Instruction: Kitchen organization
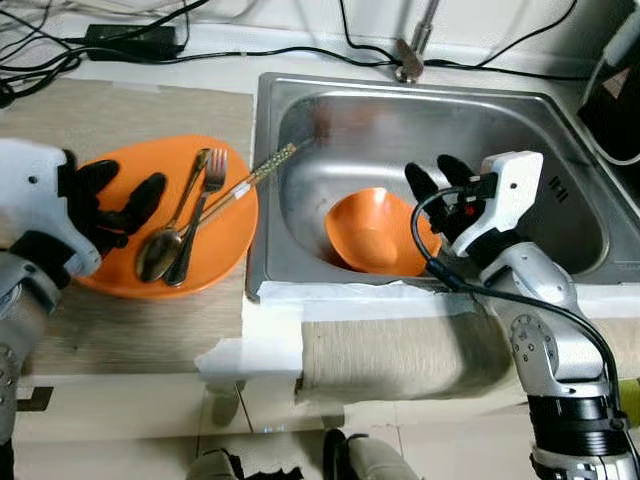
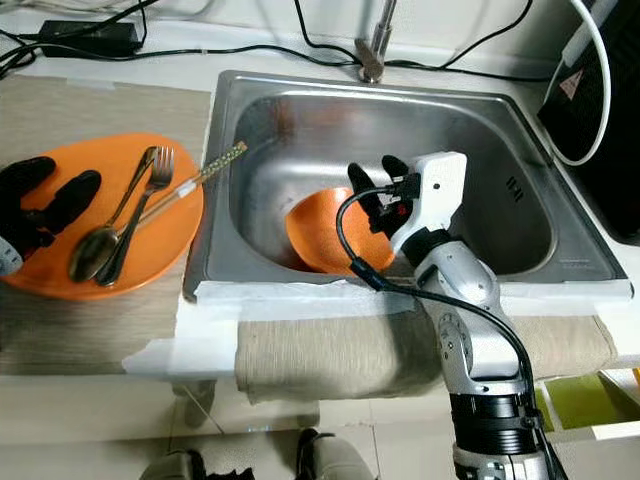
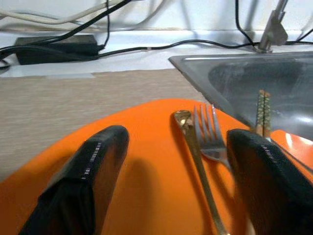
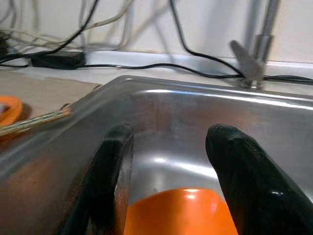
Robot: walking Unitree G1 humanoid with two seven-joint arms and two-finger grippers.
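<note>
An orange plate (image 1: 225, 240) lies on the counter left of the sink. On it rest a gold spoon (image 1: 160, 250), a fork (image 1: 205, 195) and a patterned-handled utensil (image 1: 255, 178) whose end juts over the sink edge. My left gripper (image 1: 132, 180) hovers open over the plate's left part, its fingers (image 3: 93, 166) wide apart with the fork (image 3: 208, 132) ahead of them. An orange bowl (image 1: 375, 235) leans tilted in the steel sink (image 1: 560, 220). My right gripper (image 1: 433, 172) stands open just above the bowl's (image 4: 181, 210) far rim, holding nothing.
A faucet (image 1: 410, 55) rises behind the sink. Black cables and a power adapter (image 1: 130, 40) run along the back wall. A black appliance (image 1: 615, 90) stands at the far right. White padding (image 1: 330, 300) and a beige cloth (image 1: 400, 355) cover the counter's front edge.
</note>
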